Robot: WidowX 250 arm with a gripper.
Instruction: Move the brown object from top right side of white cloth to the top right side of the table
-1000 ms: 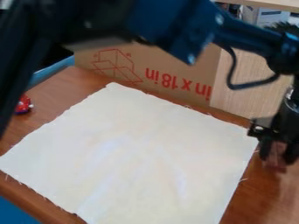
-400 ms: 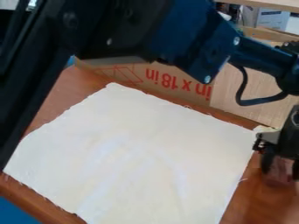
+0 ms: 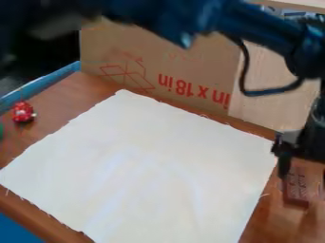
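Brown block [image 3: 296,190] sits on the table [image 3: 266,227] at right of frame, just beside the white cloth's [image 3: 152,161] right edge. Gripper [image 3: 304,176] hangs down over it at the right edge, fingers [image 3: 283,163] spread, not clamped on the block. Arm [image 3: 219,16] spans the top of frame from upper left, wrist bent downward at right.

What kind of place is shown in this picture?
It is probably a robot test area, perhaps in a lab or workshop. A robot arm hangs over a wooden table, where a white cloth lies flat, and printed cardboard stands behind it.
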